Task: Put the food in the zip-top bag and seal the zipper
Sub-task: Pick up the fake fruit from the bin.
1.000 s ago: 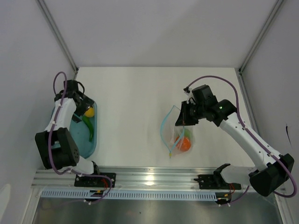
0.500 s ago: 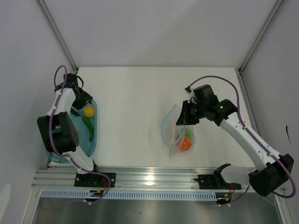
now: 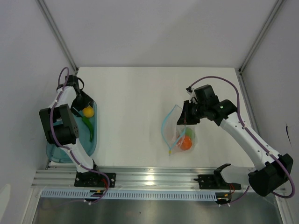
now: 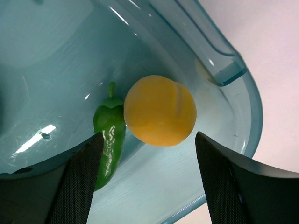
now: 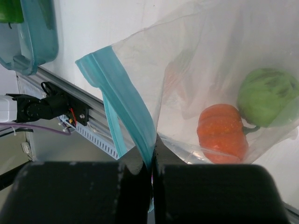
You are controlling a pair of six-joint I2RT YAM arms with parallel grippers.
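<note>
The chili (image 4: 109, 135) is laid lengthwise in the tray (image 4: 224, 70), stem end beside the yellow fruit (image 4: 160, 111). The left gripper (image 4: 147, 140) is spread over the tray, the fruit framed between its fingers. Well right of the tray, the bag (image 5: 196, 56), mouth turned toward it, is pinched at its zipper (image 5: 119, 100) by the right gripper (image 5: 153, 161); orange fruit (image 5: 222, 133) and green fruit (image 5: 266, 95) are enclosed.
</note>
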